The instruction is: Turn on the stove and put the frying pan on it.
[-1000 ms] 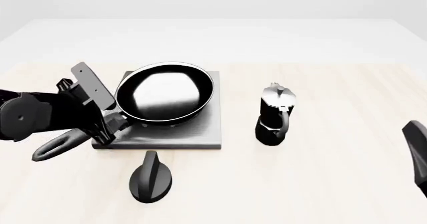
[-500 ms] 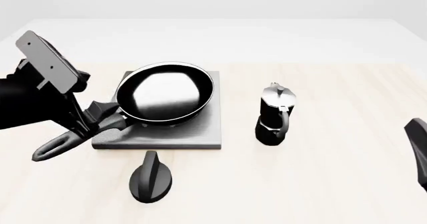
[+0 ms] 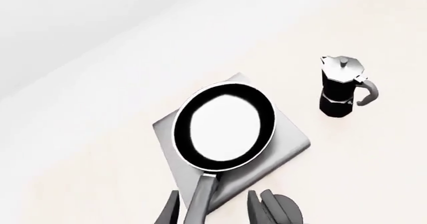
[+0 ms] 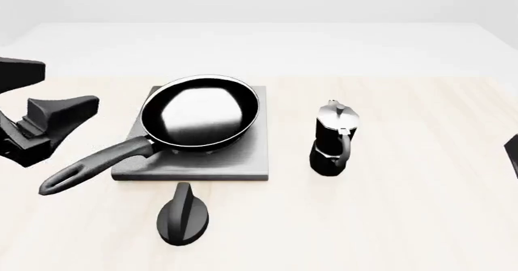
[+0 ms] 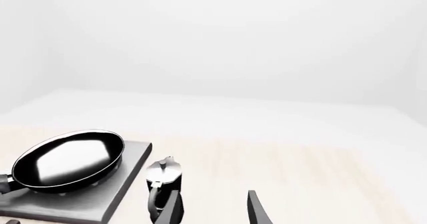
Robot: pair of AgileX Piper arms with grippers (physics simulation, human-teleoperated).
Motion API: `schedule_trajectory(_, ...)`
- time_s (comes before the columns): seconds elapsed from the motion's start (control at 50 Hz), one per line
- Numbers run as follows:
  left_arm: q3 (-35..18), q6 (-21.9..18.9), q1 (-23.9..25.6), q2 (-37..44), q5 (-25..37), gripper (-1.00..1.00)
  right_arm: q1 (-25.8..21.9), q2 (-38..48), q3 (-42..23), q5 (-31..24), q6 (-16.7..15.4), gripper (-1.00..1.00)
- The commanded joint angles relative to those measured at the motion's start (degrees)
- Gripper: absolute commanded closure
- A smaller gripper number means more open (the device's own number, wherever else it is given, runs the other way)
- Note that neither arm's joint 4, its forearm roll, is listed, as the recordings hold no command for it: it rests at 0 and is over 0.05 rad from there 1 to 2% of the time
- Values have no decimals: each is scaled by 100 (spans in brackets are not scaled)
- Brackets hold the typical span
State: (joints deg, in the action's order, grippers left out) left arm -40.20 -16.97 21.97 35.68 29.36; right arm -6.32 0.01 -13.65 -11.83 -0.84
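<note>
One frying pan (image 4: 201, 113) on one stove (image 4: 242, 160).

Matte black all over on the left arm (image 4: 36, 122): blocky, angular housings with flat faces and sharp wedge-shaped edges, no cables, screws or markings to be made out. Same dark finish on the left gripper (image 3: 213, 211), with two slim tapering fingers (image 3: 255, 209) showing paler grey along their lit faces, and on the right gripper (image 5: 212, 209), also twin narrow blades. Only a black sliver of the right arm (image 4: 512, 153) at the picture's edge, possibly a flat panel
</note>
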Motion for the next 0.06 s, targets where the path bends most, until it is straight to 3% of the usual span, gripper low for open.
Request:
schedule_trajectory(0.02, 29, 856, 88, -866, 217, -100, -68, 0, -224, -97, -5, -100)
schedule_trajectory(0.06, 1, 1041, 52, -1047, 206, -100, -89, 0, -269, -118, -9, -100)
